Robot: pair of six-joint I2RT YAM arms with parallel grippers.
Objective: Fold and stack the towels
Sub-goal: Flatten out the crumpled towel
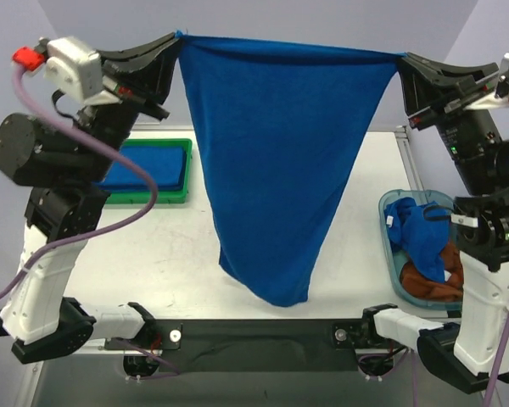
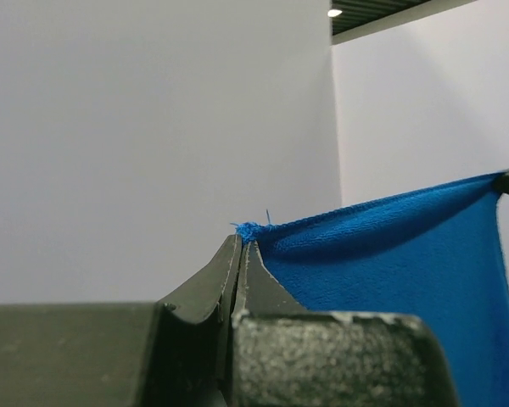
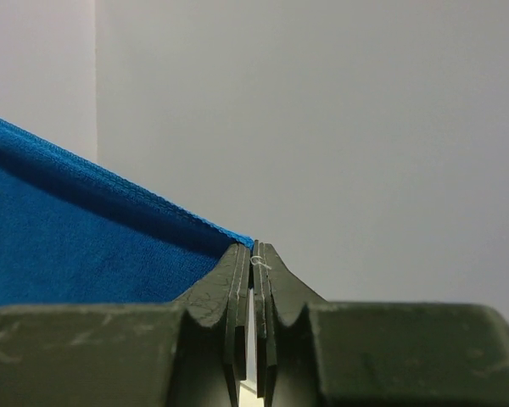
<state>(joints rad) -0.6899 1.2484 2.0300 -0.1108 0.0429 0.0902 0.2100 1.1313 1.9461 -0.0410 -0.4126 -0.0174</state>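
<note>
A royal blue towel point(image 1: 280, 153) hangs high above the table, stretched taut between both grippers and tapering down to a point near the front edge. My left gripper point(image 1: 178, 38) is shut on its upper left corner point(image 2: 251, 229); my right gripper point(image 1: 403, 58) is shut on its upper right corner point(image 3: 242, 240). Each wrist view shows the jaws pressed together with blue terry point(image 2: 407, 271) running off sideways. A folded blue towel point(image 1: 148, 165) lies in the green tray point(image 1: 182, 197). More towels, blue point(image 1: 420, 233) and rust-brown point(image 1: 433, 288), sit crumpled in the teal bin point(image 1: 388, 254).
The green tray is at the table's back left, under the left arm. At the right edge the teal bin stands beside the right arm's base point(image 1: 483, 339). A black bar point(image 1: 254, 335) runs along the near edge between the arm bases. Bare white tabletop point(image 1: 178, 254) lies beneath the hanging towel.
</note>
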